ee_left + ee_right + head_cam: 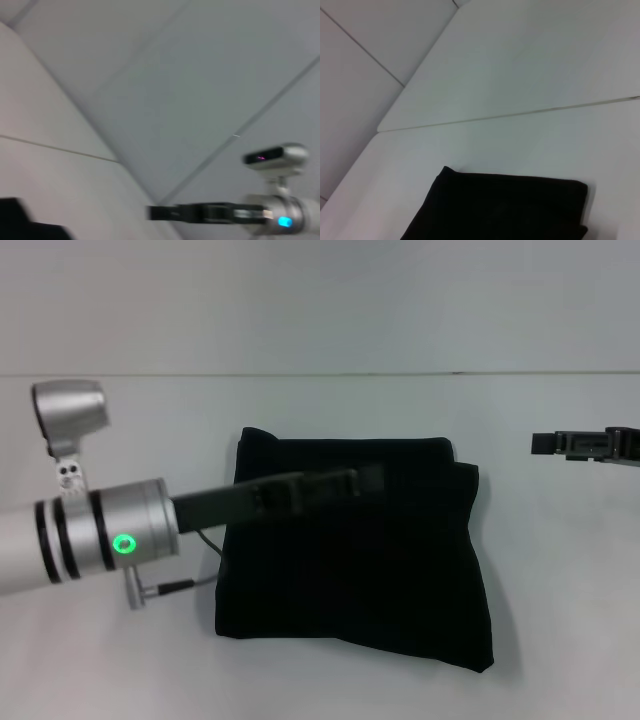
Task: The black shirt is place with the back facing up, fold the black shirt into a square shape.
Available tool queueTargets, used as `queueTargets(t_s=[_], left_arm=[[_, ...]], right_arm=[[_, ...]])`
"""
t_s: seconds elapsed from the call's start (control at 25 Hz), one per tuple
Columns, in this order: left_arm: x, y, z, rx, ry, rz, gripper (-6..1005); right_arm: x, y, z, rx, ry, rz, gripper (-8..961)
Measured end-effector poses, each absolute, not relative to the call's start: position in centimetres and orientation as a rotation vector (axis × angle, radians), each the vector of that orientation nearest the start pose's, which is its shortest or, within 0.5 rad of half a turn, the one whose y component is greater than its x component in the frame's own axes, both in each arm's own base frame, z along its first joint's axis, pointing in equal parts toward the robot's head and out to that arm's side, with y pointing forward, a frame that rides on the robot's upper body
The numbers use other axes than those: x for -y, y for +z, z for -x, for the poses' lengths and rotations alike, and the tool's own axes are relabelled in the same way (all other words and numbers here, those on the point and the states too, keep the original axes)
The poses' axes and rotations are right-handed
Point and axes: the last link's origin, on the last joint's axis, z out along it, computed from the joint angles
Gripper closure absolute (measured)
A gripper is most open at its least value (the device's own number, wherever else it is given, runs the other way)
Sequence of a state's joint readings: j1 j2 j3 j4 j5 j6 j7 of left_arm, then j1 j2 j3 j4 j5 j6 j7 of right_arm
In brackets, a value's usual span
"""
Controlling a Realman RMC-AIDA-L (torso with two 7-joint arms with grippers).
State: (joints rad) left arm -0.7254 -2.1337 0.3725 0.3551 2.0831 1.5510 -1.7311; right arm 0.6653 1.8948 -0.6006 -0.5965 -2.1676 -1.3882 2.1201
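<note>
The black shirt (350, 560) lies folded into a rough square on the white table, with no lettering showing. My left gripper (372, 479) reaches in from the left and hovers over the shirt's far part. My right gripper (541, 444) is off to the right of the shirt, above bare table and apart from it. The right wrist view shows the shirt's far edge and corners (505, 210). The left wrist view shows a corner of the shirt (20, 225) and the right gripper (156, 212) farther off.
The white table (560, 620) spreads on all sides of the shirt. A seam line (320, 374) crosses the table beyond the shirt. A thin cable (200, 540) hangs by the left wrist.
</note>
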Motion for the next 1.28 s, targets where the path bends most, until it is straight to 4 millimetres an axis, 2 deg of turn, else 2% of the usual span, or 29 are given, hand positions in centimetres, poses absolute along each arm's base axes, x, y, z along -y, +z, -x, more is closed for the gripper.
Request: queueTargets(t_s=[0.16, 0.32, 0.96, 1.28], left_arm=[[-35.9, -3.7, 22.6, 1.383, -1.078, 2.471, 157], [-36.9, -3.2, 23.2, 1.380, -1.017, 2.422, 59], [-38.0, -3.0, 23.4, 1.360, -0.949, 2.390, 62], [-41.2, -3.3, 24.9, 1.439, -0.723, 2.177, 64]], right_arm=[[-39.7, 6.8, -28.3, -1.452, 0.543, 2.296, 12], [-39.7, 6.7, -28.4, -1.455, 0.542, 2.292, 12], [-39.0, 4.7, -28.3, -1.468, 0.410, 2.384, 13], [-39.4, 4.2, -28.5, -1.457, 0.410, 2.351, 12]])
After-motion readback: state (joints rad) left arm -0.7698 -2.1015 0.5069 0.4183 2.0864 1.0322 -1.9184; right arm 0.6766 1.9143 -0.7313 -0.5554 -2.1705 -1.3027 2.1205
